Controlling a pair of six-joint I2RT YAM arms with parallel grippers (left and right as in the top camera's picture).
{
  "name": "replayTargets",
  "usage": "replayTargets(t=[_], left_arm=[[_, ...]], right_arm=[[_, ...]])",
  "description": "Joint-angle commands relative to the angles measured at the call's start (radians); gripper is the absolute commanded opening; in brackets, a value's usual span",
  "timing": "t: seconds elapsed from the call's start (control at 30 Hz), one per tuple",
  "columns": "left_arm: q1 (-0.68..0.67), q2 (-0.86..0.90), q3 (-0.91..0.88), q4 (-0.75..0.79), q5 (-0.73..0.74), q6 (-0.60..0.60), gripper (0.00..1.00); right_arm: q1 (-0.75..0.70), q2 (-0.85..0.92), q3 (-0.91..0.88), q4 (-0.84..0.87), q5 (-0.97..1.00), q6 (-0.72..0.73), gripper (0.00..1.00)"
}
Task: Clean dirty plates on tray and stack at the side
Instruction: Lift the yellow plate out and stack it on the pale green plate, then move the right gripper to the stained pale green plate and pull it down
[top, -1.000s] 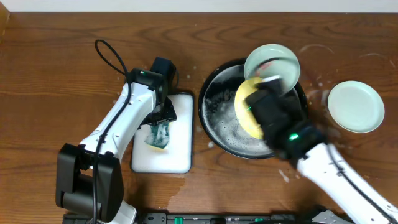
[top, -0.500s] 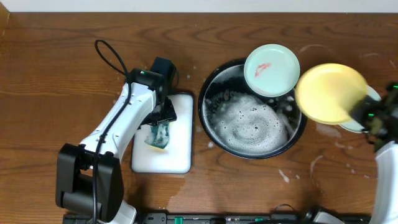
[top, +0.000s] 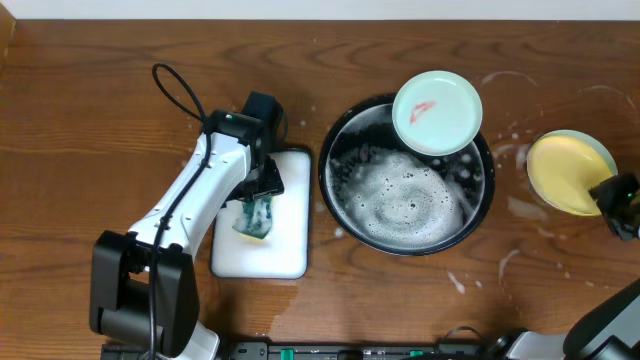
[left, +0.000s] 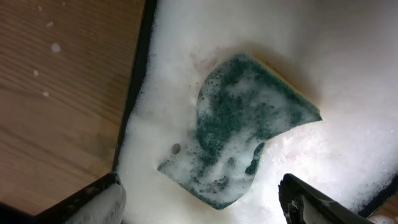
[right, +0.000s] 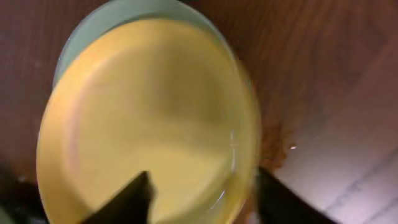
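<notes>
A pale mint plate (top: 437, 112) with a red smear leans on the far rim of the black tray (top: 325, 178), which is full of foam. At the right, on the wet wood, the yellow plate (top: 566, 172) lies on top of another mint plate (right: 124, 9), whose edge peeks out behind it. My right gripper (top: 612, 196) sits at the yellow plate's (right: 149, 106) near rim, open. One finger hangs over the plate and the other outside the rim (right: 202, 199). My left gripper (left: 199, 205) hovers open above a soapy green sponge (left: 249, 124).
The sponge (top: 254, 220) lies on a white rectangular tray (top: 290, 250) covered in foam, left of the black tray. Soapy streaks and drops mark the wood around the stacked plates and in front of the black tray.
My right arm carried the yellow plate out of the black tray to the right and set it on the mint plate there; its jaws have parted. The left arm has not moved.
</notes>
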Motion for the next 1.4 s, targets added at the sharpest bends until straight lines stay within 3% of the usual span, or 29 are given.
replayTargets(t=[0.0, 0.13, 0.2, 0.43, 0.53, 0.57, 0.7, 0.97, 1.0, 1.1, 1.3, 1.37], left_arm=[[0.0, -0.002, -0.003, -0.006, -0.013, 0.007, 0.81], [0.001, -0.002, -0.003, -0.006, -0.013, 0.007, 0.81], [0.0, -0.002, -0.003, -0.006, -0.013, 0.007, 0.81], [0.0, -0.002, -0.003, -0.006, -0.013, 0.007, 0.81], [0.001, -0.002, -0.003, -0.006, -0.013, 0.007, 0.81], [0.0, -0.002, -0.003, -0.006, -0.013, 0.007, 0.81], [0.0, -0.002, -0.003, -0.006, -0.013, 0.007, 0.81], [0.001, -0.002, -0.003, -0.006, -0.013, 0.007, 0.81], [0.0, -0.002, -0.003, -0.006, -0.013, 0.007, 0.81], [0.001, -0.002, -0.003, -0.006, -0.013, 0.007, 0.81], [0.0, -0.002, -0.003, -0.006, -0.013, 0.007, 0.81], [0.0, -0.002, -0.003, -0.006, -0.013, 0.007, 0.81]], right_arm=[[0.031, -0.039, 0.016, 0.042, -0.176, -0.06, 0.6], [0.165, -0.132, 0.016, 0.136, -0.47, -0.152, 0.71], [0.249, -0.176, 0.016, 0.13, -0.462, -0.182, 0.71], [0.702, -0.201, 0.016, 0.061, -0.016, -0.253, 0.72], [0.817, -0.115, 0.016, 0.08, 0.178, -0.251, 0.83], [0.828, -0.08, 0.016, 0.101, 0.183, -0.243, 0.82], [0.805, 0.06, 0.016, 0.192, 0.181, -0.193, 0.67], [0.748, 0.227, 0.016, 0.33, 0.105, -0.033, 0.63], [0.748, 0.251, 0.016, 0.347, 0.11, -0.011, 0.56], [0.748, 0.288, 0.016, 0.349, 0.122, 0.026, 0.51], [0.748, 0.354, 0.016, 0.338, 0.146, 0.026, 0.05], [0.749, 0.337, 0.016, 0.31, 0.135, 0.026, 0.01]])
